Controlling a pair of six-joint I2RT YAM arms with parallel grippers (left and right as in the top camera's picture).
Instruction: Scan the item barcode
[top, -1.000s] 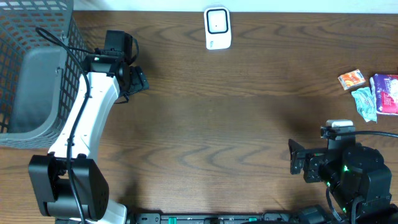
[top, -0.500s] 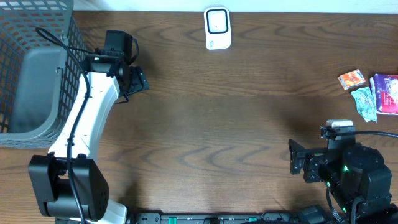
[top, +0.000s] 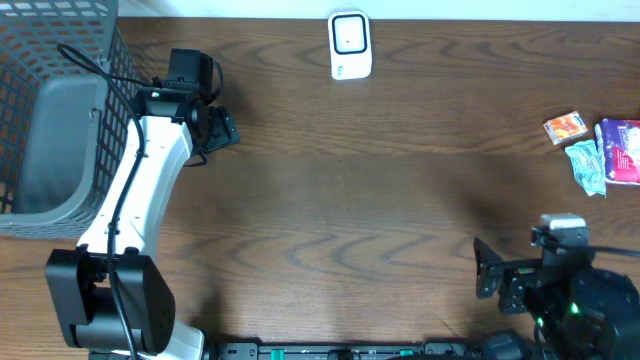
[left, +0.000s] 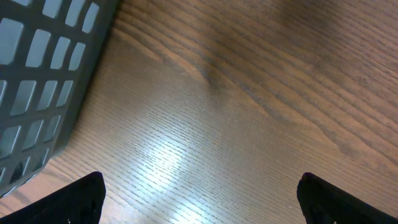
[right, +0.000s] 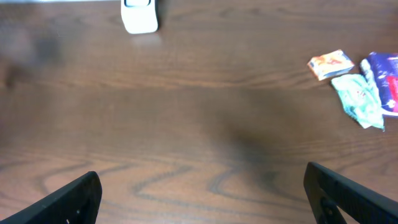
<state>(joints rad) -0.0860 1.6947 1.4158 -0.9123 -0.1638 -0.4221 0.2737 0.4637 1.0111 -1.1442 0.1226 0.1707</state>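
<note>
My right hand hung wide open and empty. The orange packet lay ahead and to its right near the surface's edge, long axis roughly crosswise. My left hand, open too, sat well apart beside the basket.

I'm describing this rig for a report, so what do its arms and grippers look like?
Left arm: white shell, black joints and base, a black cable alongside. Right arm: black, pale block on top, green light. Left gripper and right gripper: black.
</note>
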